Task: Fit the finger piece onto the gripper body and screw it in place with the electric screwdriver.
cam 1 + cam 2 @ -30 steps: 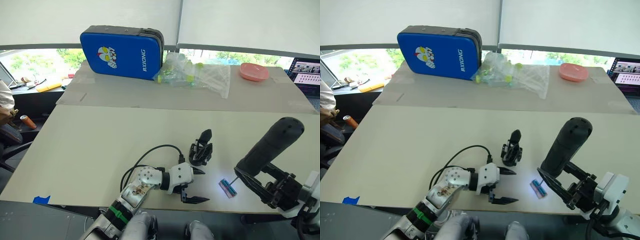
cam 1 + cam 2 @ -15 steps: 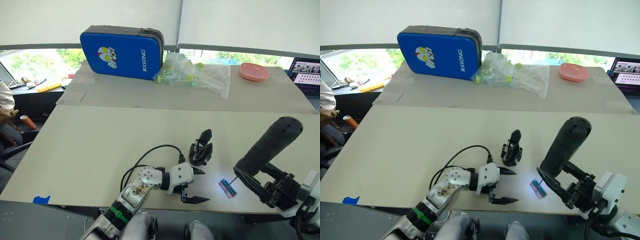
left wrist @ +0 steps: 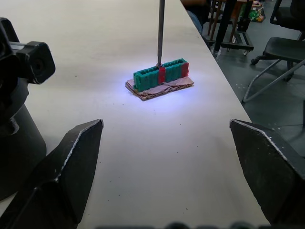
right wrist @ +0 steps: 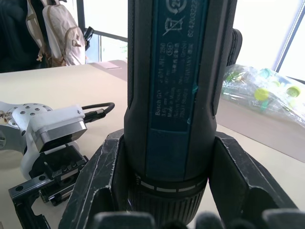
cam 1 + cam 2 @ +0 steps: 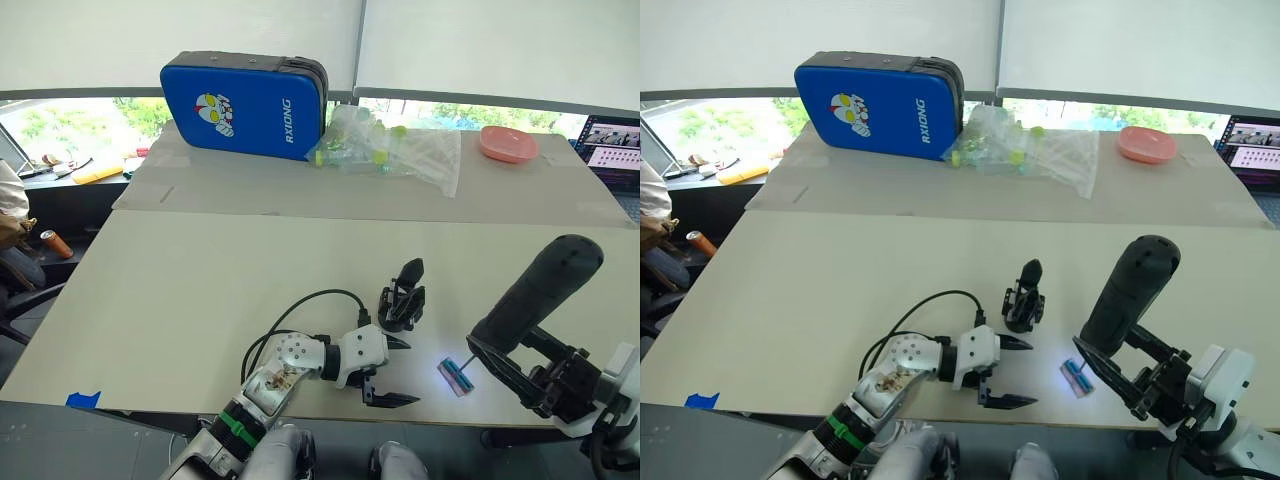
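The gripper body (image 5: 403, 296) stands on the table with one pointed black finger sticking up. My left gripper (image 5: 385, 372) lies just in front of it near the table's front edge, open, with nothing between its fingers. My right gripper (image 5: 522, 372) is shut on the electric screwdriver (image 5: 535, 295), a thick black cylinder held tilted. Its thin metal bit (image 3: 161, 28) rests on a small green and red block (image 3: 159, 76) lit by the tool's light. In the left wrist view the gripper body (image 3: 19, 95) sits beside one finger. The finger piece is out of view.
A blue case (image 5: 245, 105), a clear bag of small bottles (image 5: 390, 148) and a pink bowl (image 5: 508, 143) stand along the far side. A laptop (image 5: 610, 140) is at the far right. Blue tape (image 5: 83, 399) marks the front left edge.
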You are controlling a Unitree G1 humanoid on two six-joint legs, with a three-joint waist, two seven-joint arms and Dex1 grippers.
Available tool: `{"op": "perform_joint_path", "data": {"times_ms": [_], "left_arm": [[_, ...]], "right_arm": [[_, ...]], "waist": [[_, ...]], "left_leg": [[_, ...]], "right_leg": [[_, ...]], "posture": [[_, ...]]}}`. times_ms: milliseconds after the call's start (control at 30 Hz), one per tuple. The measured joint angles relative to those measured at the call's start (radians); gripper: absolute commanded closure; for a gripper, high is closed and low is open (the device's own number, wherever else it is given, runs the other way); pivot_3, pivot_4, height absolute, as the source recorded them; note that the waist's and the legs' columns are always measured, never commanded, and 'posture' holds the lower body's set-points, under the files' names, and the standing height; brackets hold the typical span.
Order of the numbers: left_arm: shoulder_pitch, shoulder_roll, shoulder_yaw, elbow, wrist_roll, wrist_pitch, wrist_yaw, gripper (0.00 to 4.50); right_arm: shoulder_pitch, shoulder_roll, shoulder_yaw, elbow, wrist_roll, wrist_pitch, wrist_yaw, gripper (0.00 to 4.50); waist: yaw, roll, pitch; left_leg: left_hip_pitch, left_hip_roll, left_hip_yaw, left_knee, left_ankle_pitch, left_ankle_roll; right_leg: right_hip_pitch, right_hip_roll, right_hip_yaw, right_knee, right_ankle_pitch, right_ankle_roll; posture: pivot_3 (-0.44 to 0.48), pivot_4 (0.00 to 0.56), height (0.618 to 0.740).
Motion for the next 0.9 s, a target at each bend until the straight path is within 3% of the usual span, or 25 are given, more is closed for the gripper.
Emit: {"op": "perform_joint_path", "data": {"times_ms": [900], "left_arm": [[0.001,-0.003,-0.004,0.0,0.0,0.002,0.0,0.03]], "right_arm": [[0.001,-0.005,0.0,0.001,-0.001,0.0,-0.011,2.56]], "waist": [[0.0,0.0,0.0]], "left_leg": [[0.0,0.0,0.0,0.002,-0.001,0.001]], "right_leg": [[0.0,0.0,0.0,0.0,0.0,0.0]], "posture": [[0.0,0.15,0.74]]}}
